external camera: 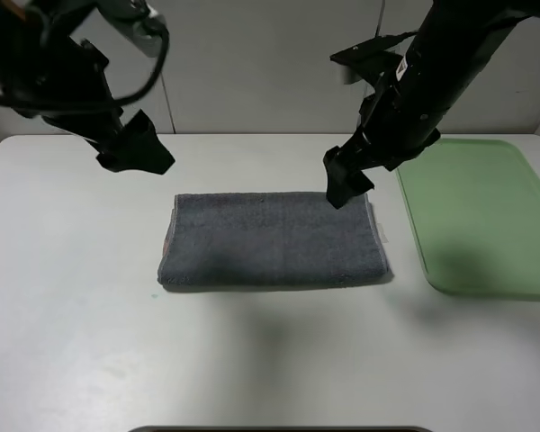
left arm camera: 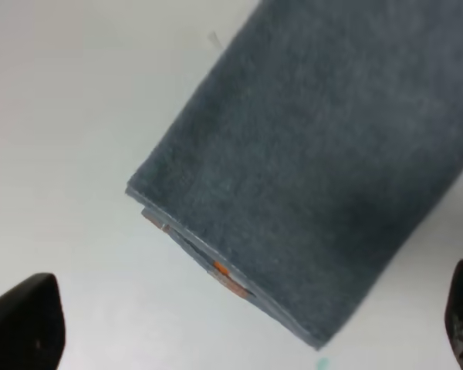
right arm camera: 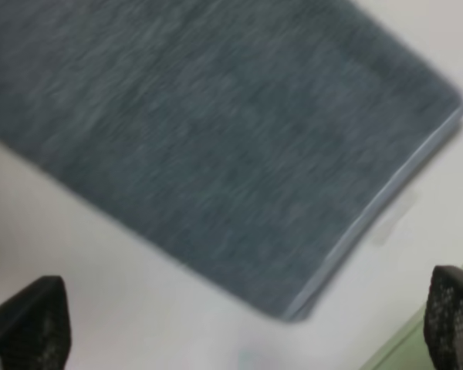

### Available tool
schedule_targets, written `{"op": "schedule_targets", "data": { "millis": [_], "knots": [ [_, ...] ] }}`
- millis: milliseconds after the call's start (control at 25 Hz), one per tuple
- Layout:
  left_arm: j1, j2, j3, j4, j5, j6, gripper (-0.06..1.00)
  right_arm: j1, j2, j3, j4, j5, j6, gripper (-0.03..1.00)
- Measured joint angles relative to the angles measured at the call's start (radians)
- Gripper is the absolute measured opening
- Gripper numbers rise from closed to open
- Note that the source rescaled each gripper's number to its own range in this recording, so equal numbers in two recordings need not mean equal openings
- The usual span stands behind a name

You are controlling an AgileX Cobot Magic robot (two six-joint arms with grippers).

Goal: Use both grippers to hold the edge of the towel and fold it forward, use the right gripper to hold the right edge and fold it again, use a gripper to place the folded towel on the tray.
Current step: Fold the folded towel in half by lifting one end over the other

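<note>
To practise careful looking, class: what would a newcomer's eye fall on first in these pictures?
The dark grey towel, folded once, lies in the middle of the table. The left gripper hangs open beyond its far-left corner, the right gripper open over its far-right corner. A pale green tray sits to the towel's right.

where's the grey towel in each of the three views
exterior high: the towel lies folded at mid-table, left of the tray.
left wrist: the towel, orange-edged end, fills much of the frame.
right wrist: the towel, pale-hemmed end, fills most of the frame.
shared landmark: the white table around it.
</note>
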Motion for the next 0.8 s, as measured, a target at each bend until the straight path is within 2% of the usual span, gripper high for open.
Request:
{"op": "schedule_targets", "data": {
  "millis": [240,400,600,800],
  "knots": [
    [0.0,-0.166,0.0,0.0,0.068,-0.099,1.0,0.0,-0.009,0.0,0.078,0.125,0.013,1.0],
    [0.0,-0.269,0.015,0.001,0.128,-0.153,1.0,0.0,-0.01,0.0,0.094,0.162,0.042,1.0],
    [0.0,-0.433,0.145,0.024,0.128,-0.245,1.0,0.0,-0.01,0.0,0.096,0.164,0.079,1.0],
    [0.0,-0.629,0.305,0.126,0.128,-0.424,1.0,0.0,-0.01,0.0,0.096,0.15,0.109,1.0]
  ]
}}
